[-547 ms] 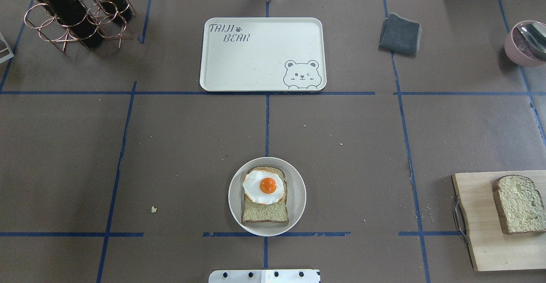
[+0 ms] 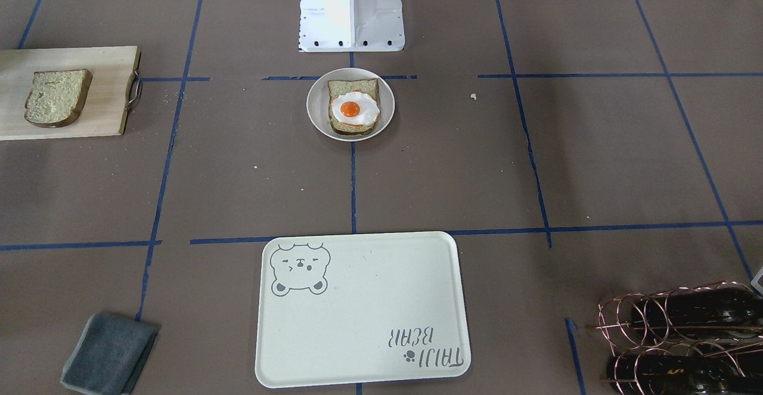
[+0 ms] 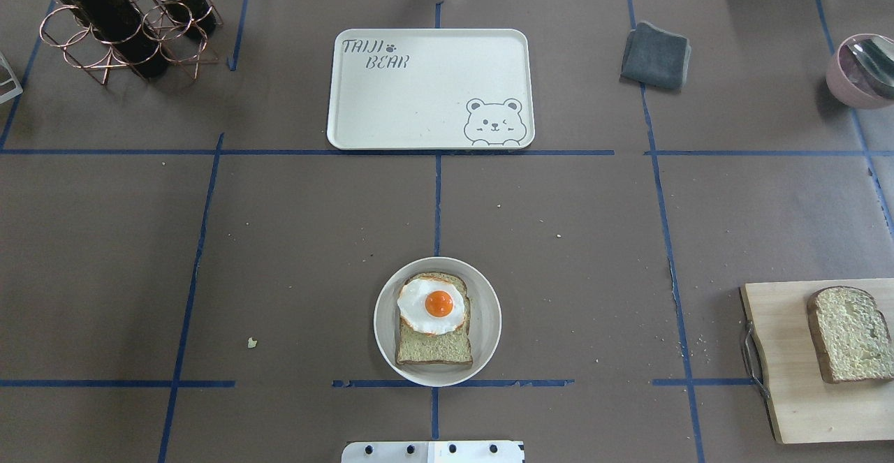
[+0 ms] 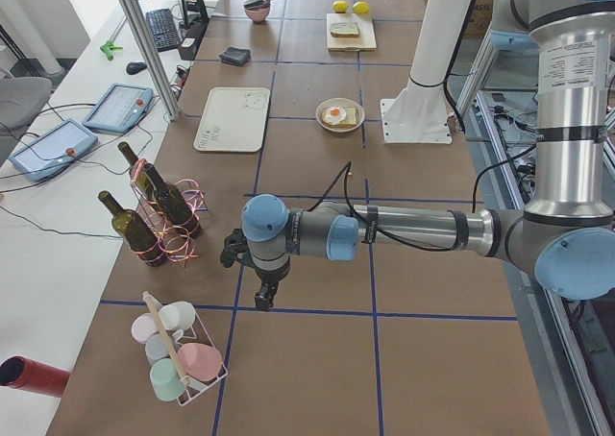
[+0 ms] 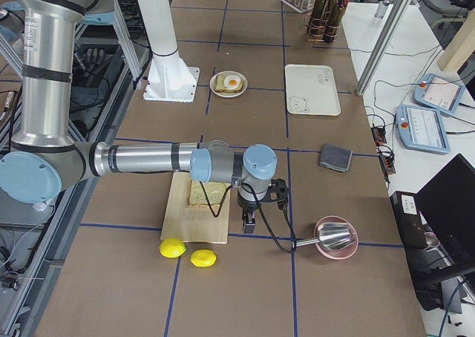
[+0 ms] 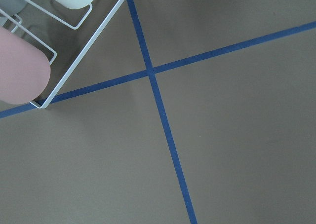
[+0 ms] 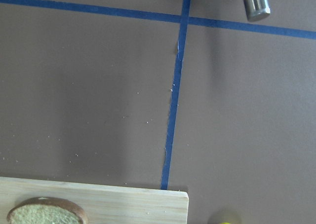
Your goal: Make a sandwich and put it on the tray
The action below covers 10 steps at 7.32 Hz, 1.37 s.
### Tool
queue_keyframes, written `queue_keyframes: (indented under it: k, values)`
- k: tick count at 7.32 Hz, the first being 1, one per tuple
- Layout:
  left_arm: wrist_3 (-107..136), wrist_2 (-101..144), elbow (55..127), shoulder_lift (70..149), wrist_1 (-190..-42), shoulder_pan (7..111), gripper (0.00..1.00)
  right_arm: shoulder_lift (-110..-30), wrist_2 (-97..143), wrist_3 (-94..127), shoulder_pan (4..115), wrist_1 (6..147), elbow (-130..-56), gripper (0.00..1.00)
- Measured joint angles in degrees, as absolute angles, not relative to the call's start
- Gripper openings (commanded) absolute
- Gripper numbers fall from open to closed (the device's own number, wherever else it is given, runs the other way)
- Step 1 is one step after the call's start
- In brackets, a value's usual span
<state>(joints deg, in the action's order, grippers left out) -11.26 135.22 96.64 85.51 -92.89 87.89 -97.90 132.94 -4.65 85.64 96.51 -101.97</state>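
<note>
Nothing is being seen to shift against the overhead picture of half a second ago. Every item is lying where it lay, and no arm is entering the overhead view. On that showing, the sandwich is being judged only half built, its next step not yet begun.

At far left, dark wine bottles are being held in a copper bottle rack [image 3: 129, 26]. The left gripper [image 4: 261, 300] is hanging well above bare table out at the left end, well apart from the food. Whether its fingers are spread or pressed together cannot be told.

At far centre the tray [image 3: 419, 100] is lying bare. At near centre, on a round plate [image 3: 489, 337], a bread slice [image 3: 433, 348] is being topped by the fried egg [image 3: 431, 304].

A folded grey cloth [image 3: 655, 56] is lying far right of the tray. At near right the second slice [image 3: 848, 334] is waiting on the cutting board [image 3: 789, 379], well apart from the plate, and is probably the next piece to be fetched. The right gripper [image 5: 249, 220] is hanging just beside that board, and its state likewise cannot be told.

On the tray, "TAIJI BEAR" is being read in grey beside a paw print, with a bear's face drawn in the opposite corner. No other writing is being made out.
</note>
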Motion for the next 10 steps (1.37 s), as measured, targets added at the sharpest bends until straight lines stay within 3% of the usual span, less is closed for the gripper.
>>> queue_keyframes:
  k: [8,10]
  values:
    - [-11.3,135.5,96.9,85.3,-92.9,87.9,1.00,-91.4,133.5,-1.4,83.3,96.0,-103.3,1.00]
    - [-11.2,135.5,96.9,85.4,-92.9,87.9,1.00,-93.8,136.6,0.3,83.0,90.5,-105.3,1.00]
